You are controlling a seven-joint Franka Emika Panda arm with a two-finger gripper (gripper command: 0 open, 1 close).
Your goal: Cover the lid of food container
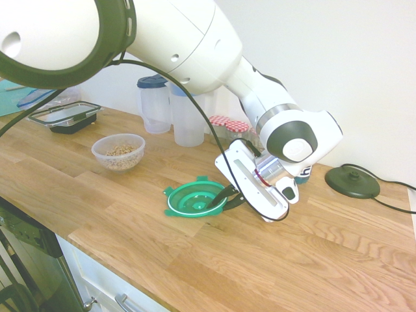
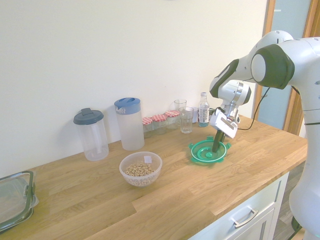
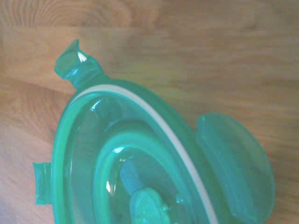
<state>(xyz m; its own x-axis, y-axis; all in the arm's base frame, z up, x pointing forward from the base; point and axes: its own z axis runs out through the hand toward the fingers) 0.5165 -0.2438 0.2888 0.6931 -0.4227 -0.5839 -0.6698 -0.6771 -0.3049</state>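
The green lid (image 1: pixel 194 199) lies on the wooden counter (image 1: pixel 325 253), underside up, its white rim ring and clip tabs plain in the wrist view (image 3: pixel 140 154). The tool (image 1: pixel 221 197) reaches down at a slant onto the lid, and its dark fingers (image 2: pixel 216 143) are pressed together on the lid's rim at the edge nearest the arm (the grip point itself is partly hidden by the fingers in both outside views).

Taking the lid as the landmark: the food container (image 1: pixel 119 152), a small clear bowl with beige grains inside, stands well apart from it on the counter, uncovered, with bare wood between the two. In the second outside view the bowl (image 2: pixel 140 169) sits on the lid's (image 2: pixel 208 151) far side from the arm.

Behind the lid, along the wall, stand two tall clear jugs, one with a blue top (image 2: pixel 129 123) and one with a dark grey top (image 2: pixel 91 133). Nearer the lid in that same row are small jars with red checked caps (image 2: pixel 159 123), a drinking glass (image 2: pixel 186 120) and a small bottle (image 2: pixel 202 110).

Beyond the bowl from the lid, at the counter's end, rests a dark rectangular box with a clear lid (image 1: pixel 65 116). On the lid's other side, past the arm, a black round disc with a cord (image 1: pixel 352 181) lies on the counter.
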